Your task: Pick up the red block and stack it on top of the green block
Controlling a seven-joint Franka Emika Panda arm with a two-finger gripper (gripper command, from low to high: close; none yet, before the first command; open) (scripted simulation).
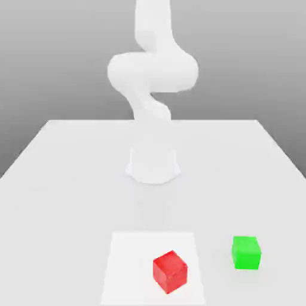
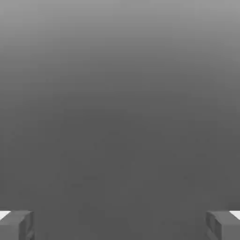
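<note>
My claw [image 2: 120, 225] is spread wide with nothing between its fingertips; no pickup has begun. The red block [image 1: 170, 271] sits on a paler square patch [image 1: 128, 263] of the white bench [image 1: 60, 179], the green block [image 1: 246, 251] near it toward the exterior view's right. Next I should descend over red. Plain grey backdrop.

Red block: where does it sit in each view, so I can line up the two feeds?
Exterior view: the red block sits near the bottom edge, on a paler square patch of the table, with the green block apart on the exterior view's right.
Hand view: not in it; two fingertips wide apart over plain grey.
Shared landmark: none.
</note>
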